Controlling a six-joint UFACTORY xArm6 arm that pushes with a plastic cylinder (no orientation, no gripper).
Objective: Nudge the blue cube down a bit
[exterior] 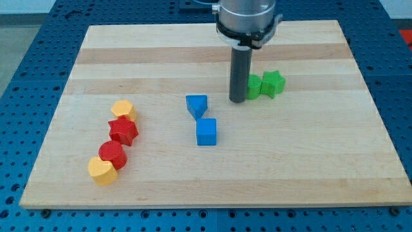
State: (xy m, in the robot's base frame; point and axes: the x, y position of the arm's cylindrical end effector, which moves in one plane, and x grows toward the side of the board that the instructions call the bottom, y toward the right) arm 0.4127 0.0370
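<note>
We see my tip (237, 100) standing clear of the blue cube (206, 132), which lies toward the view's bottom-left of it; rod only, gripping nothing.

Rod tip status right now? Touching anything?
My tip: no gripper, holds nothing. It sits just left of the green block, up-right of the blue cube, not touching the cube.

The top edge of the frame cuts off the arm above my tip (237, 101), and the rod hides the left part of a green block (255, 86), so its shape is hard to tell.
</note>
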